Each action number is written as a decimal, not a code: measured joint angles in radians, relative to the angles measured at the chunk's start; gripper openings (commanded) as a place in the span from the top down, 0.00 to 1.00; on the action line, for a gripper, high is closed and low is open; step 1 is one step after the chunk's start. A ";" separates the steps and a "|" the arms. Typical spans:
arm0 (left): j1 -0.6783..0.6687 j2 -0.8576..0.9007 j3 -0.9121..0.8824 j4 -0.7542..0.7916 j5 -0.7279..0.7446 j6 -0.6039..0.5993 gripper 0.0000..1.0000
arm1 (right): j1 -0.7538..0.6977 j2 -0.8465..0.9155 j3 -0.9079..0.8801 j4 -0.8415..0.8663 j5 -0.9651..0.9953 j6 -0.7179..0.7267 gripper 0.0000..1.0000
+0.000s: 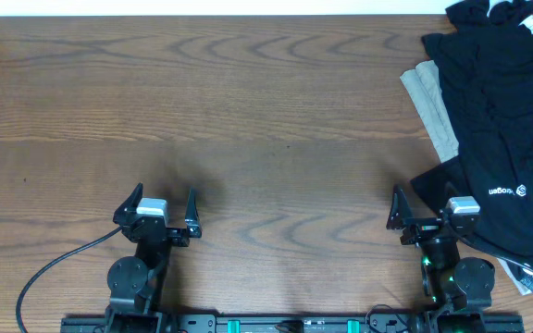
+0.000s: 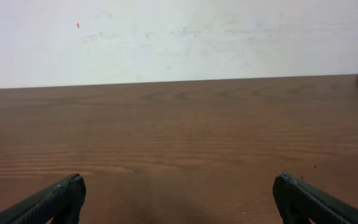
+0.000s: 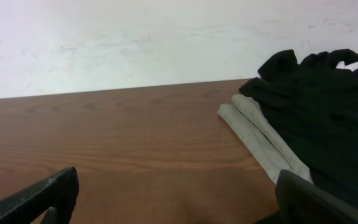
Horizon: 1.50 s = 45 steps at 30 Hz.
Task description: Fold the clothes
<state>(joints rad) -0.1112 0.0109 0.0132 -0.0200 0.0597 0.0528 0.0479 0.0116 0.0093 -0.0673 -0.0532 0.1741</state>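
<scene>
While the left gripper is held wide and empty over the table, nothing of the task is found there. Further right, the right gripper is also spread wide, nothing held — just beside it the black T-shirt is heaped at the table's right edge, partly over a beige garment. Soft, thin, light fabric is judged: it will sag and bunch, so a free hem edge should be pinched.
</scene>
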 measured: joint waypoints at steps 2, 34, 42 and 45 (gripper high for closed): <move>0.000 0.000 0.000 0.000 0.000 0.000 0.02 | 0.000 0.000 0.000 0.000 0.000 0.000 0.01; 0.000 0.000 0.000 0.004 0.000 -0.005 0.02 | 0.000 0.021 0.002 -0.010 -0.018 0.061 0.01; 0.000 0.020 0.088 -0.196 0.037 -0.115 0.02 | 0.000 0.185 0.188 -0.218 -0.018 0.060 0.01; 0.000 0.077 0.171 -0.295 0.046 -0.157 0.02 | 0.000 0.293 0.352 -0.336 -0.018 0.061 0.01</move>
<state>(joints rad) -0.1112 0.0875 0.1837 -0.3153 0.1055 -0.1040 0.0475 0.3046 0.3618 -0.4034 -0.0715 0.2348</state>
